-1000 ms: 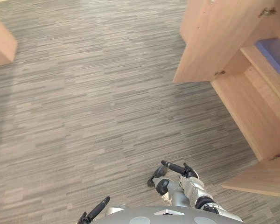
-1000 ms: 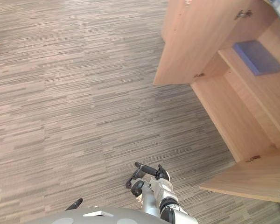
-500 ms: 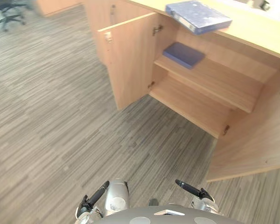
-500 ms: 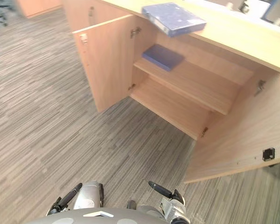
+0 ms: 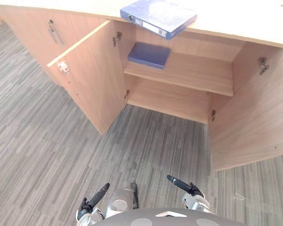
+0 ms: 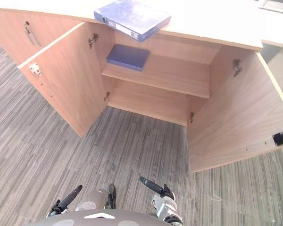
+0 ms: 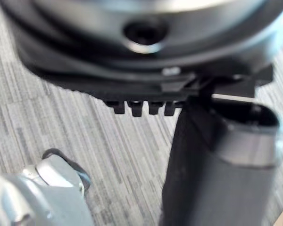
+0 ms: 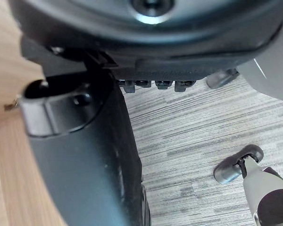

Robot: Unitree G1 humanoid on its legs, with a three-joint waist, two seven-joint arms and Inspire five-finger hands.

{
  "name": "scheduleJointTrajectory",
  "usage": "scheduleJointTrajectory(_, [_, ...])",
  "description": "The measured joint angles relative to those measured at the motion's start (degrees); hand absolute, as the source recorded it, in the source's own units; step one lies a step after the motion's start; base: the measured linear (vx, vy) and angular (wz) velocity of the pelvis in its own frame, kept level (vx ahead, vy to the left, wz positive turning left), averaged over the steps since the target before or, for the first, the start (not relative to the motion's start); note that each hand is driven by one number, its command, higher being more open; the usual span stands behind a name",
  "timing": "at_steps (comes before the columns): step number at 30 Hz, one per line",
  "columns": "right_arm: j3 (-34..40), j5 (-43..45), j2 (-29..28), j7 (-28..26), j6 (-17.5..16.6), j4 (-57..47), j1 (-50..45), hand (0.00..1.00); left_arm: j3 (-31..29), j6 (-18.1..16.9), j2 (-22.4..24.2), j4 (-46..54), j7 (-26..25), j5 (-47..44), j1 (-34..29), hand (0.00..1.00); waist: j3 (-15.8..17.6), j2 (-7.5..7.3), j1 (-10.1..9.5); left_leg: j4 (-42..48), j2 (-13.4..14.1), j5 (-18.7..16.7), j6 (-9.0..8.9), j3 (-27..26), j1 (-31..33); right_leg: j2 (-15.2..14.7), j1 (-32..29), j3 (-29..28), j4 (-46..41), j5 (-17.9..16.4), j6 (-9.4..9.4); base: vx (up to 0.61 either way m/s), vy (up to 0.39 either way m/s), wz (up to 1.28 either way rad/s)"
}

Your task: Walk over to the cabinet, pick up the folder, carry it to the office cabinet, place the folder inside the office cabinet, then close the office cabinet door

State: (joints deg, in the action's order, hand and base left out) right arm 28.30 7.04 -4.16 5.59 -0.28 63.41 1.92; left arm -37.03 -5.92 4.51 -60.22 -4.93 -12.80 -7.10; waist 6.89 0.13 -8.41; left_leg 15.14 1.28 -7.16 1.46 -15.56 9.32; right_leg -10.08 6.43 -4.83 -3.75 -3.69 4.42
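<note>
Grey striped carpet floor [image 5: 42, 155] covered the room in front of the robot. Against it stood the office cabinet [image 5: 172, 101], a low unit of pale wood under a long flat top [image 5: 236, 19]. Both of its doors were swung wide open. The left door [image 5: 92, 80] angled out towards the robot, with a small white catch near its upper outer corner. The right door [image 5: 254, 117] opened to the other side, its hinges visible on the inner face. Beside the left door, a neighbouring door [image 5: 33, 33] was closed and carried a slim bar handle [image 5: 54, 32].

Inside the open compartment a single shelf [image 5: 193, 73] ran across at mid-height, with the cabinet's bare base board below it.

A blue folder [image 5: 158, 16] lay flat on the top, skewed, one corner jutting past the front edge above the opening. A second folder [image 5: 149, 54], darker blue and flat, lay at the left end of the shelf, close to the left door's hinge side and directly beneath the first.

The left hand [image 5: 96, 197] and right hand [image 5: 183, 185] hung low over the carpet, well apart from the cabinet. Each had its fingers straight and apart from the thumb, holding nothing and touching neither folder.
</note>
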Motion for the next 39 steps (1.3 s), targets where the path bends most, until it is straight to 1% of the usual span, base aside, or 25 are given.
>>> scheduleJointTrajectory(2, [1.1,0.0,1.2,0.0,0.0,0.5,-0.7,1.0,0.3,0.0,-0.1,-0.7,-0.1,0.0,-0.3,1.0,-1.0,0.04,0.67,-3.7,-1.8,-0.2,-0.28,-0.3,-2.3,-1.2,-0.5,0.9,-1.2,0.4,-0.02,0.01,0.167,-0.46])
scheduleJointTrajectory(4, [2.0,0.0,2.5,-0.1,0.1,1.0,-0.9,1.0,1.1,0.0,-0.1,-1.2,-0.3,-0.1,-1.0,1.0,-1.7,1.33,0.38,-7.1,-3.6,-0.4,-0.55,2.0,-5.1,-1.4,-4.3,2.0,-8.8,0.4,0.0,0.05,0.199,-0.69])
scheduleJointTrajectory(5, [2.3,-0.1,3.4,-0.1,-0.2,0.8,-0.9,1.0,2.1,0.0,0.0,-1.2,-0.3,-0.1,-2.3,1.0,-2.1,2.08,0.62,-9.0,-4.4,0.0,-0.48,2.8,-7.2,-1.7,-8.1,3.7,-16.3,0.3,0.07,0.1,0.247,-0.77])
scheduleJointTrajectory(6, [2.5,-0.1,3.6,-0.2,-0.7,0.3,-1.0,1.0,4.0,0.1,-0.8,-2.5,-0.3,0.0,-3.1,1.0,-2.5,2.4,1.61,-10.2,-5.2,1.5,2.37,2.7,-9.6,-4.1,-10.5,8.7,-23.4,-1.0,-0.1,0.12,0.222,-0.57])
scheduleJointTrajectory(7, [2.5,-0.1,3.7,-0.2,-0.7,0.2,-1.0,1.0,4.5,0.1,-1.1,-2.8,-0.3,0.0,-3.1,1.0,-2.4,2.42,1.83,-10.4,-5.4,1.5,2.36,2.7,-10.1,-4.5,-10.6,9.8,-24.0,-1.3,-0.18,0.12,0.146,-0.09])
scheduleJointTrajectory(8, [2.3,-0.1,3.9,-0.2,-0.6,0.1,-0.9,1.0,6.0,0.1,-2.1,-3.4,-0.3,0.0,-2.8,1.0,-2.8,2.39,2.4,-11.3,-5.5,1.7,2.68,2.9,-11.2,-5.1,-11.1,14.1,-24.3,-2.9,-0.11,0.11,0.059,0.12])
scheduleJointTrajectory(9, [1.5,-0.1,3.8,-0.1,-0.6,-0.1,-1.0,1.0,7.1,-0.1,-2.2,-3.3,-0.3,0.0,-2.1,1.0,-2.8,2.27,2.42,-12.0,-5.5,2.0,3.09,3.6,-11.7,-4.6,-12.4,16.8,-23.8,-4.5,0.14,0.1,0.042,0.18])
scheduleJointTrajectory(13, [-0.6,0.0,3.8,-0.1,-0.8,-1.3,-0.9,1.0,8.1,-0.1,-2.1,-3.3,-0.2,0.0,-0.6,1.0,-1.9,2.29,2.93,-12.2,-4.7,1.4,3.74,7.1,-13.2,-2.2,-16.6,18.9,-20.5,-5.2,0.06,0.11,-0.039,0.48])
scheduleJointTrajectory(15, [-3.2,0.0,4.0,0.0,-1.2,-1.3,-0.9,1.0,7.4,-0.1,-2.0,-3.3,-0.6,0.0,-0.5,1.0,-0.9,2.24,2.61,-10.8,-3.5,-0.1,2.82,9.0,-15.0,-1.3,-16.8,18.9,-16.5,-4.7,0.15,0.1,-0.12,0.61])
scheduleJointTrajectory(17, [-4.3,0.0,4.1,0.0,-1.3,-1.2,-0.8,1.0,6.6,-0.1,-2.0,-3.2,-0.8,0.0,-0.3,1.0,-0.5,1.69,2.41,-8.9,-2.5,-1.8,1.87,10.9,-15.8,-1.4,-17.4,18.7,-12.9,-3.3,-0.04,0.14,-0.146,0.52])
scheduleJointTrajectory(20, [-4.3,0.0,3.6,0.0,-1.3,-1.1,-0.7,1.0,3.1,-0.2,-1.8,-3.2,-0.9,0.0,-0.2,1.0,0.3,0.17,2.37,-6.2,-1.6,-4.5,-0.8,14.3,-16.8,-2.1,-17.1,18.8,-8.8,-0.6,-1.19,0.3,-0.339,0.55])
scheduleJointTrajectory(21, [-4.0,0.0,3.2,0.0,-1.2,-0.9,-0.9,1.0,1.7,-0.2,-1.9,-3.1,-0.9,0.0,-0.2,1.0,0.4,-1.14,2.26,-5.7,-1.9,-5.8,-2.16,15.5,-17.1,-2.8,-16.5,18.8,-7.9,2.0,-1.19,0.26,-0.368,0.5])
scheduleJointTrajectory(22, [-3.6,0.0,2.9,-0.1,-1.2,-1.0,-1.0,1.0,1.1,-0.2,-1.7,-3.1,-0.9,0.2,-0.1,1.0,0.3,-1.68,2.29,-5.8,-1.1,-7.0,-3.11,16.8,-18.0,-2.7,-16.4,19.6,-9.8,5.9,-1.09,0.26,-0.373,0.48])
scheduleJointTrajectory(23, [-3.3,0.0,3.3,-0.1,-1.2,-1.3,-1.0,1.0,1.1,-0.1,-1.2,-3.4,-0.9,0.6,-0.1,1.0,0.3,-0.88,2.4,-6.2,0.0,-7.3,-3.58,17.6,-18.3,-2.1,-16.5,20.6,-11.5,4.2,-1.62,0.28,-0.371,0.47])
scheduleJointTrajectory(24, [-2.1,-0.1,3.8,-0.1,-1.2,-1.5,-1.2,1.0,1.1,0.0,-0.2,-3.3,-0.8,0.8,-0.2,1.0,-0.1,0.75,2.36,-7.7,1.9,-7.5,-4.34,18.2,-19.1,-1.0,-16.9,22.3,-14.1,1.1,-2.32,0.23,-0.284,0.35])
scheduleJointTrajectory(25, [-1.6,-0.1,4.0,0.0,-1.2,-1.5,-1.3,1.0,1.0,0.0,0.2,-3.2,-0.8,1.2,-0.1,1.0,-0.4,1.28,2.32,-8.5,2.7,-7.6,-4.69,18.5,-19.4,-0.6,-17.4,23.0,-15.5,-0.4,-2.67,0.31,-0.336,0.42])
scheduleJointTrajectory(27, [-0.1,-0.1,4.1,-0.2,-1.1,-1.7,-1.3,1.0,1.1,0.0,0.5,-3.3,-0.8,2.0,-0.1,1.0,-0.6,2.12,2.61,-11.7,6.4,-6.8,-5.84,19.6,-21.0,1.4,-18.0,25.7,-19.8,-5.5,-3.57,0.31,-0.306,0.35])
scheduleJointTrajectory(28, [-0.1,-0.1,4.1,-0.2,-1.0,-1.8,-1.3,1.0,1.2,0.0,0.4,-3.3,-0.7,2.0,-0.1,1.0,-0.7,2.2,2.66,-12.1,7.4,-6.8,-5.92,19.7,-21.0,1.9,-18.1,26.3,-20.3,-6.4,-3.92,0.31,-0.27,0.32])
scheduleJointTrajectory(30, [-0.3,0.1,4.3,-0.1,-0.2,-1.8,-0.9,1.0,3.5,0.1,-0.2,-3.3,-0.7,2.3,0.3,1.0,-1.2,2.84,3.27,-13.0,10.2,-5.4,-7.84,19.5,-20.6,4.1,-18.1,28.1,-20.5,-8.4,-5.08,0.33,-0.237,0.24])
scheduleJointTrajectory(32, [-0.8,0.1,4.4,0.1,-0.2,-1.6,-0.8,1.0,6.0,0.1,-0.8,-3.0,-0.8,2.3,0.3,1.0,-1.3,2.97,3.88,-13.1,11.4,-4.1,-9.05,17.6,-20.5,5.7,-18.0,28.3,-19.5,-9.0,-5.79,0.31,-0.167,-0.07])
scheduleJointTrajectory(33, [-0.8,0.1,4.4,0.1,-0.2,-1.6,-0.8,1.0,6.9,0.1,-1.0,-3.0,-0.8,2.2,0.3,1.0,-1.4,3.0,3.99,-12.3,11.5,-3.9,-9.01,17.3,-20.2,6.1,-17.6,28.1,-18.8,-9.0,-5.85,0.27,-0.11,-0.15])
scheduleJointTrajectory(35, [-0.8,0.2,4.4,0.4,-0.1,-1.0,-1.1,1.0,8.7,0.2,-1.7,-2.2,-0.8,2.2,0.5,1.0,-1.4,2.51,4.15,-4.6,11.2,-4.0,-9.2,17.3,-17.4,6.8,-15.1,27.9,-15.9,-8.7,-6.0,0.27,-0.099,-0.09])
scheduleJointTrajectory(36, [-0.9,0.2,4.6,0.7,0.0,-0.6,-1.5,1.0,9.4,0.2,-2.0,-1.1,-0.8,2.2,0.4,1.0,-1.3,2.04,4.12,6.0,10.8,-4.1,-9.37,17.2,-14.0,7.3,-11.7,27.2,-12.8,-8.0,-6.09,0.28,-0.093,-0.18])
scheduleJointTrajectory(38, [-2.6,0.2,4.6,1.1,-0.2,-0.8,-2.6,1.0,9.5,0.2,-2.1,-0.1,-0.7,2.2,-0.2,1.0,-1.1,1.81,3.76,25.9,11.5,-1.8,-9.8,16.6,-7.3,8.3,-6.1,25.7,-8.9,-7.4,-6.49,0.3,-0.033,-0.52])
scheduleJointTrajectory(39, [-3.0,0.2,4.6,1.2,-0.1,-0.8,-2.9,1.0,9.4,0.2,-2.1,0.1,-0.6,2.1,-0.3,1.0,-1.2,1.99,3.4,34.5,12.1,-4.9,-9.41,14.1,-4.2,8.4,-2.5,23.5,-7.2,-7.4,-6.5,0.28,0.039,-0.68])
